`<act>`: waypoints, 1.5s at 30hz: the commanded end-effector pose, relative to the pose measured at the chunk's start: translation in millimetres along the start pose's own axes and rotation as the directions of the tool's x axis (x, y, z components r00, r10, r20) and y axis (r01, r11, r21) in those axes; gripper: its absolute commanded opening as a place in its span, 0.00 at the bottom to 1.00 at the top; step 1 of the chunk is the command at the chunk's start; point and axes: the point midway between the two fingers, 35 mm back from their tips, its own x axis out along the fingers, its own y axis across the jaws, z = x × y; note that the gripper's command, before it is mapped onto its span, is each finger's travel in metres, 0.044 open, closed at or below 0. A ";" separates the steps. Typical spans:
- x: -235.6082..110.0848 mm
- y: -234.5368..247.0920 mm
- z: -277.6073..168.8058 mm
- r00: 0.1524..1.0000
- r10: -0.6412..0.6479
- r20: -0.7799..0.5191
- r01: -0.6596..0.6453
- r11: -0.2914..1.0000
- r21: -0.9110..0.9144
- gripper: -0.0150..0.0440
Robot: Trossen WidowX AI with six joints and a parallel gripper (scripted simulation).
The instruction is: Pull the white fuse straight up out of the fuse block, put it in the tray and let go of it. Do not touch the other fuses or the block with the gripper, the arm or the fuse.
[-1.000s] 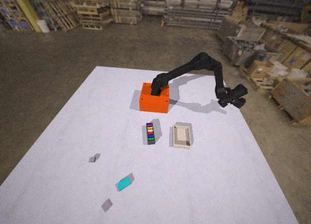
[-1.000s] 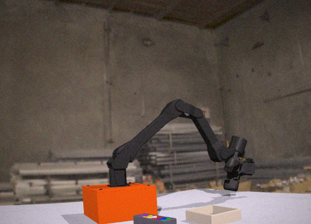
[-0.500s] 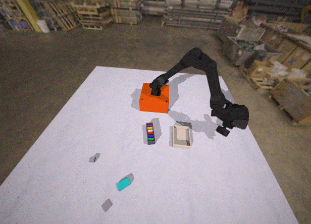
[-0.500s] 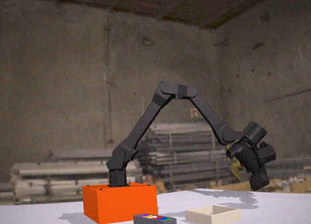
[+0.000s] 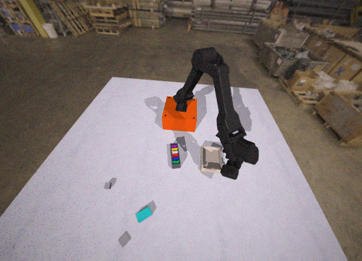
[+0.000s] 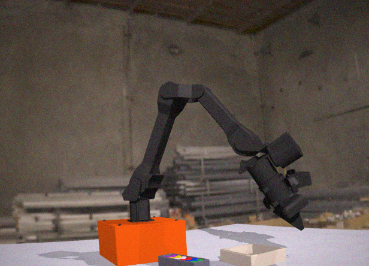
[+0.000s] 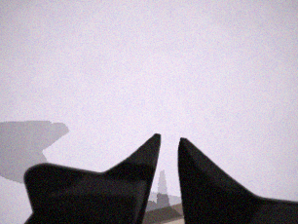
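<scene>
The grey fuse block (image 5: 176, 166) (image 6: 168, 262) stands in front of the orange arm base and holds a row of coloured fuses. The white fuse (image 5: 174, 151) sits in its slot, third from the far end. The beige tray (image 5: 203, 160) (image 6: 254, 256) stands to the right of the block. My gripper (image 5: 229, 173) (image 6: 299, 226) (image 7: 168, 141) hangs tilted downward above the tray's right front edge. Its fingers are shut with only a thin gap, and nothing is between them. A corner of the tray (image 7: 166, 213) shows low in the wrist view.
The orange base box (image 5: 179, 120) (image 6: 141, 241) stands behind the block. A cyan block (image 5: 144, 214) and two small grey pieces (image 5: 108, 185) (image 5: 124, 238) lie at the front left of the white table top.
</scene>
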 end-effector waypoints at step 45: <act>-152.7 -70.7 -239.2 0.838 -0.102 -0.537 -0.263 0.786 -0.559 0.36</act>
